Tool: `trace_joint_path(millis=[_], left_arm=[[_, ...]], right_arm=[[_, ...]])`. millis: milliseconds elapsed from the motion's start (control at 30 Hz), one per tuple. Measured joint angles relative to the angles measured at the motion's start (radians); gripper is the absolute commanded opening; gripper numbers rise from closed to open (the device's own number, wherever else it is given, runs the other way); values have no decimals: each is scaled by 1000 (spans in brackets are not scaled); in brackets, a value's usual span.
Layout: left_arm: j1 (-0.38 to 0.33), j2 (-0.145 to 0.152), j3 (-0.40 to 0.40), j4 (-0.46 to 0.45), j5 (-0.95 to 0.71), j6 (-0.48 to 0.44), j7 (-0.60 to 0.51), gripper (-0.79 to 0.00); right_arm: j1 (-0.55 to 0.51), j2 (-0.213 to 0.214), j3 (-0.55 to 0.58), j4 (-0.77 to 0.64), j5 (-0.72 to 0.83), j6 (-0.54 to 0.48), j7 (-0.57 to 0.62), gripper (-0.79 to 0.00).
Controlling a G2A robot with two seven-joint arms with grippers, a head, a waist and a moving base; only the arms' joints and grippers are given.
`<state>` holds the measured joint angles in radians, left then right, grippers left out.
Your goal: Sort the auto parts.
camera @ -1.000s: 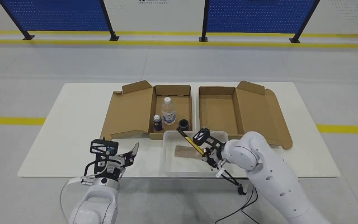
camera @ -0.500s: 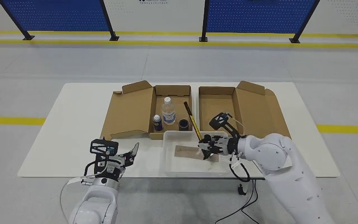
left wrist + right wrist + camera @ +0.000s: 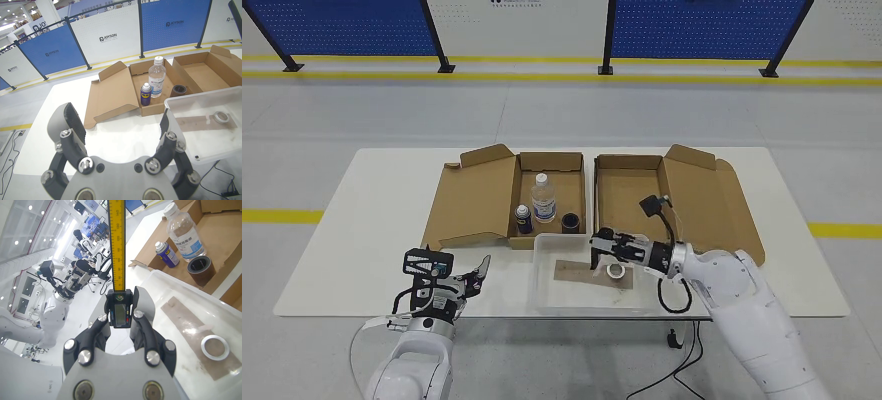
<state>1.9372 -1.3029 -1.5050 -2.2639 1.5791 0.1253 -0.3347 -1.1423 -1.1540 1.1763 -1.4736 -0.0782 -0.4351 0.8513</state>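
My right gripper [image 3: 120, 300] is shut on a digital caliper [image 3: 118, 256] with a yellow scale, which points up and away from the wrist. In the top view this gripper [image 3: 600, 250] hangs over the far part of the clear plastic tray [image 3: 538, 275]. A metal ring [image 3: 616, 270] lies on a brown strip in the tray, and it lies well below the held caliper's body [image 3: 215, 347]. My left gripper [image 3: 477, 275] stands open with nothing in it, near the table's front edge left of the tray; its dark pads [image 3: 74, 118] are wide apart.
The left cardboard box [image 3: 560, 185] holds a clear bottle [image 3: 543, 197], a blue spray can [image 3: 523, 218] and a black cylinder [image 3: 569, 224]. The right cardboard box [image 3: 632, 200] has a bare floor. Both boxes' lids lie open outward. White table [image 3: 372, 230] lies free at the left.
My right arm has lifted the caliper from lying slanted over the tray to pointing upward, and its gripper has shifted toward the boxes. The left arm has not moved.
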Motion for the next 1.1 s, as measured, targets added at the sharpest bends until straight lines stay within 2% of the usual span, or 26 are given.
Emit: trace_joint_path(millis=[133, 300, 467, 567, 833, 1033, 1067, 1100], left_arm=[[0, 0, 0, 0, 0, 0, 0, 0], [0, 0, 0, 0, 0, 0, 0, 0], [0, 0, 0, 0, 0, 0, 0, 0], [0, 0, 0, 0, 0, 0, 0, 0], [0, 0, 0, 0, 0, 0, 0, 0], [0, 0, 0, 0, 0, 0, 0, 0], [0, 0, 0, 0, 0, 0, 0, 0], [0, 0, 0, 0, 0, 0, 0, 0]], right_arm=[[45, 3, 4, 5, -84, 18, -16, -785], [145, 13, 23, -18, -307, 83, -14, -785], [239, 19, 16, 8, -593, 230, -21, -785], [270, 14, -14, 65, -696, 309, -38, -785], [332, -16, -98, 301, -748, 420, -90, -785], [371, -43, -131, 446, -659, 430, -114, -785], [378, -47, -140, 464, -655, 428, -109, -760], [385, -50, -148, 479, -656, 429, -101, -665]])
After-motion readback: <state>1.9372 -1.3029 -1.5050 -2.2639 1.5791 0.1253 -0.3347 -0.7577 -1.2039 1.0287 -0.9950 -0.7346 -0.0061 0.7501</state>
